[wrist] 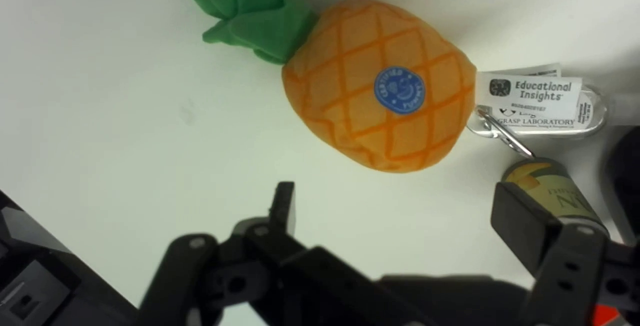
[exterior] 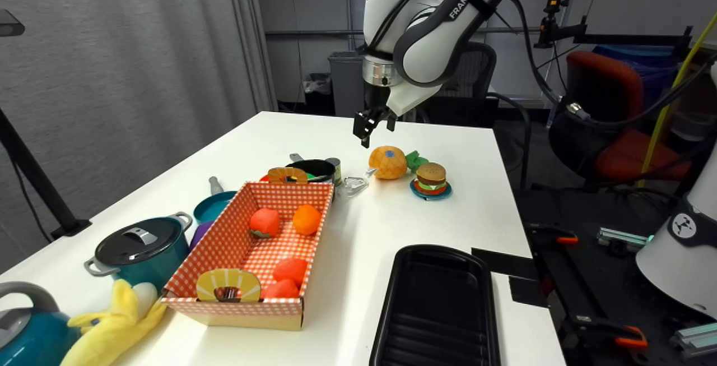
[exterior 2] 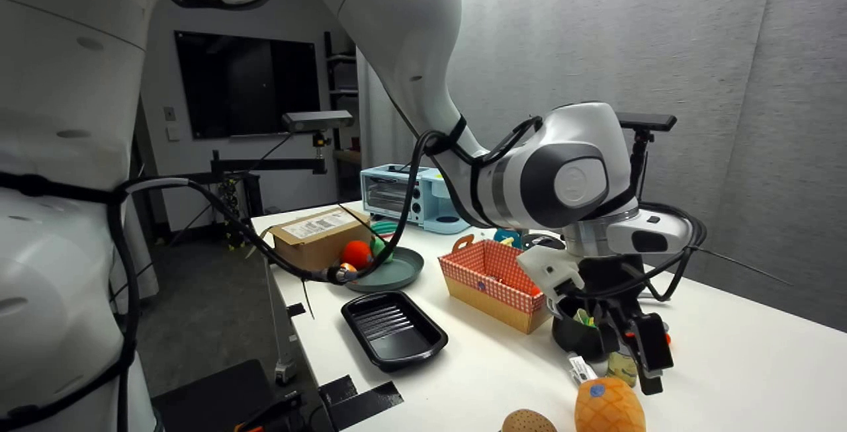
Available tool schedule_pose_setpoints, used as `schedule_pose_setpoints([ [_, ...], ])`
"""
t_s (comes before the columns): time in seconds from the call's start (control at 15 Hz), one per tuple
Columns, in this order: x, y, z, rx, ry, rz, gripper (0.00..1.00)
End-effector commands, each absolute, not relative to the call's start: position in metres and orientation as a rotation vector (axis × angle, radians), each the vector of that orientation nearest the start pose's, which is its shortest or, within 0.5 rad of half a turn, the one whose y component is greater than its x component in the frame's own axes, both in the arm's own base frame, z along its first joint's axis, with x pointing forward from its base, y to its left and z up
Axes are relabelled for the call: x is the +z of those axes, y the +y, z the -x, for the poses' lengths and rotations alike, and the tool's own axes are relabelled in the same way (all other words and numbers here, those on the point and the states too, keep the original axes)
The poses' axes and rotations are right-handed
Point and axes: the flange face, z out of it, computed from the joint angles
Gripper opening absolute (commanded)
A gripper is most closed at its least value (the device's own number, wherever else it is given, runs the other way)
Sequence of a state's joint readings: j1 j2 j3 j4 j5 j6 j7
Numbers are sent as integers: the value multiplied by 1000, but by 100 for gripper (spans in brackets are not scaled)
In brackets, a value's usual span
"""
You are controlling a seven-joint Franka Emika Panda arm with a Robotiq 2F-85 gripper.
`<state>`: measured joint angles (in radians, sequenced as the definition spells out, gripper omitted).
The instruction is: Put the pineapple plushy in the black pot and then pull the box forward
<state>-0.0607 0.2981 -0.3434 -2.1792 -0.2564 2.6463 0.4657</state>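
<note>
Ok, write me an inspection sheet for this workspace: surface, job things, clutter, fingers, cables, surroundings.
Surface: white table, black tape at one edge.
Job's things: pineapple plushy lies on the table, outside the black pot; box holds red and orange toy fruits.
Clutter: burger on a small plate, black tray, lidded teal pot, can, yellow plush.
Fingers: open, nothing gripped.
Cables: black cable strapped to the arm, sagging in a loop.
Surroundings: gray curtain, red chair, gray bin.

Blue sticker [wrist: 399,90] on pineapple plushy [wrist: 345,81]: "CERTIFIED YUMMY". White tag [wrist: 535,94]: "Educational Insights". Label [wrist: 537,122] beneath: "GRASP LABORATORY". Robot arm [exterior: 428,52]: "FRAN…A EMIK".
</note>
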Motion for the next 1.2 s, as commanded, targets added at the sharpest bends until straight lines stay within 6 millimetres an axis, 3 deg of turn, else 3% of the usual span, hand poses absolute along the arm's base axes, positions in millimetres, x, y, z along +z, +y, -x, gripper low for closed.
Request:
schedule_pose_setpoints([
  [0.0,269,-220,-546,-287,998,3187,100],
  [0.67,237,-208,-556,-221,982,3144,100],
  [0.8,233,-206,-556,-216,988,3132,74],
  [1.13,231,-203,-557,-230,1012,3104,35],
])
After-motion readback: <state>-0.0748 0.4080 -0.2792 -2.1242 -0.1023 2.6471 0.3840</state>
